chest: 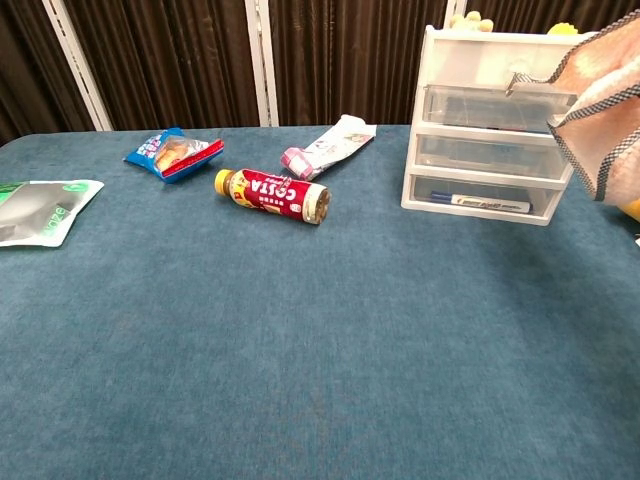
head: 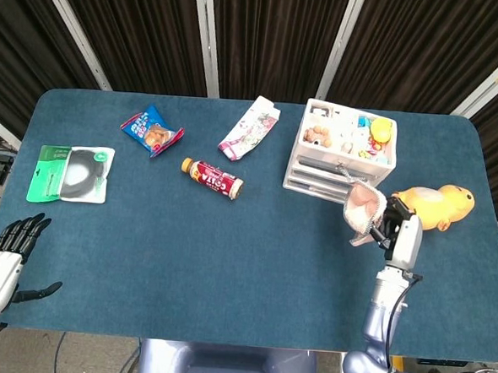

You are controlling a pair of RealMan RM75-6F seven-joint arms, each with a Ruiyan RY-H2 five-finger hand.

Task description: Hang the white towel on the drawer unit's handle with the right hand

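The white drawer unit [head: 346,155] [chest: 487,140] stands at the back right of the blue table, its handles facing me. A pale towel with a checked edge [head: 363,207] [chest: 606,110] hangs bunched in my right hand [head: 396,230], just in front of and to the right of the unit's lower drawers. In the chest view the towel shows at the right edge and the hand itself is out of frame. A thin loop of the towel reaches toward the small hook above the top drawer. My left hand [head: 8,252] hovers open at the table's front left corner.
A yellow plush toy [head: 432,204] lies right of the unit, close behind my right hand. A Costa bottle [head: 212,177] [chest: 273,194], a blue snack bag [head: 153,131], a white-pink pouch [head: 250,127] and a green-white packet [head: 71,174] lie across the back and left.
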